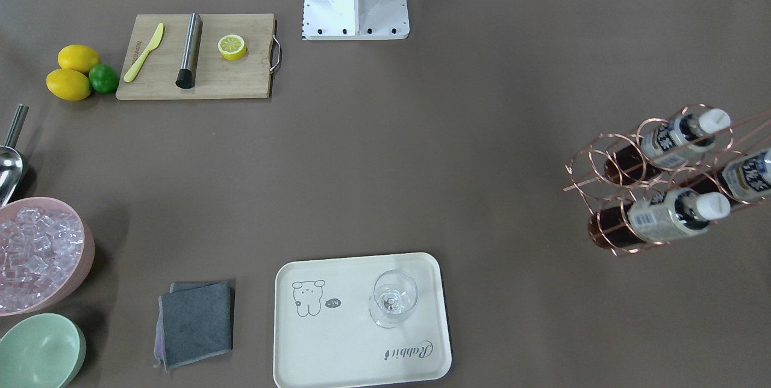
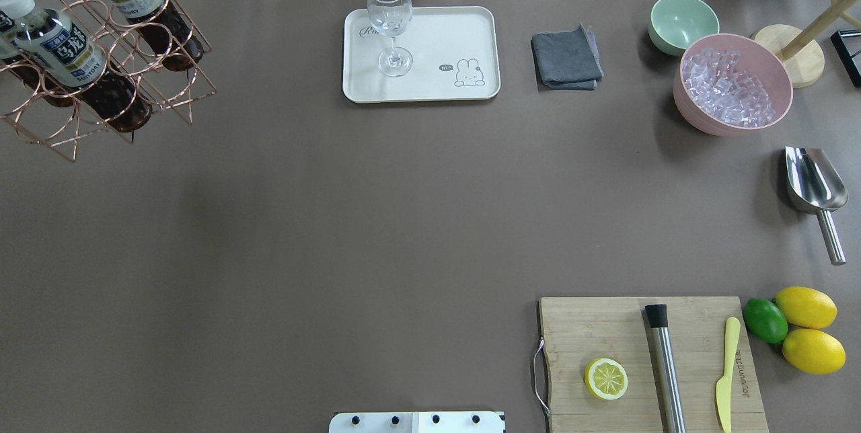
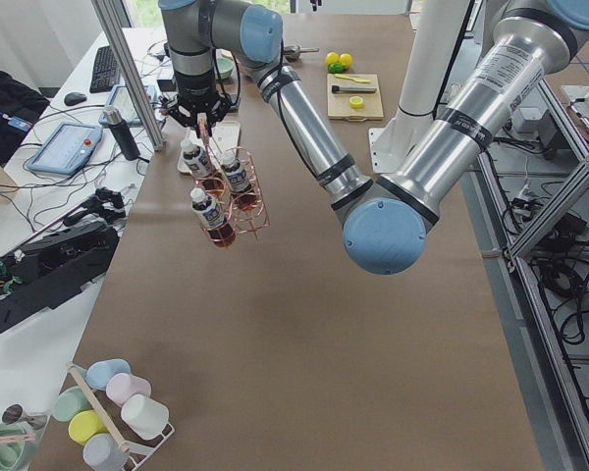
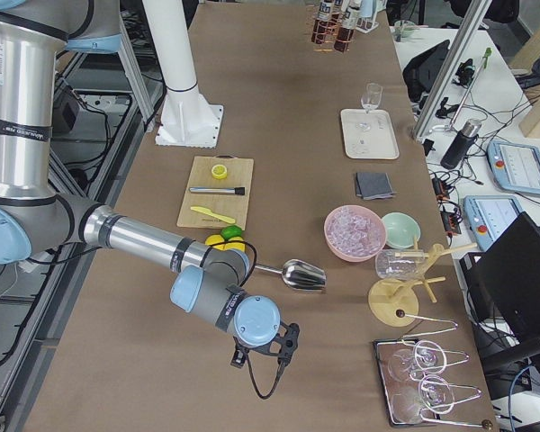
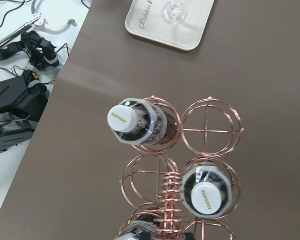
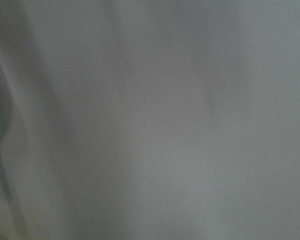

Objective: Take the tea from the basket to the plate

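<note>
Left gripper [image 3: 202, 116] at basket handle [image 5: 171, 200]; three tea bottles [image 5: 135, 120] inside

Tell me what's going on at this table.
The left gripper is at the top of the basket handle; it is clamped on it. All three teas sit in the basket's rings. The plate holds only a glass, so no tea has reached it yet. The right gripper hangs low over bare table, far from the basket.
</note>
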Controlling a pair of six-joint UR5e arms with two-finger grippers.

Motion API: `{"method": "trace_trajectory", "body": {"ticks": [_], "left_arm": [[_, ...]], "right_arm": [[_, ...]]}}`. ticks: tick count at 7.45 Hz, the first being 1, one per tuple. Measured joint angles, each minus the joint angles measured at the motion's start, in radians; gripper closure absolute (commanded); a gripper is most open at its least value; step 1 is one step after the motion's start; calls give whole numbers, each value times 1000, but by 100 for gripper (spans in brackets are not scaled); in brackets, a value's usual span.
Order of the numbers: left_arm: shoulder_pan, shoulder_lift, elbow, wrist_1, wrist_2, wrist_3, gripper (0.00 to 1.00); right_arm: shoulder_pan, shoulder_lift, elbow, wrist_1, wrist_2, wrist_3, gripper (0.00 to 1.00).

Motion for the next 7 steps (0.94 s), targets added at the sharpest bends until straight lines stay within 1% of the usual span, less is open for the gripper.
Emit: {"method": "trace_trajectory", "body": {"ticks": [1,3,5,7], "left_arm": [[6,7,-68,15,-1,-9,100],[89,6,-150,22,-2,-16,100],[212,3,-213,18,1,-81,100],[310,-10,-231,12,4,-140,100]], "right_arm": [[0,1,2,0,1,1,0],[0,1,3,0,1,1,0],[0,0,2,0,1,0,0],[0,1,1,0,1,0,0]]}}
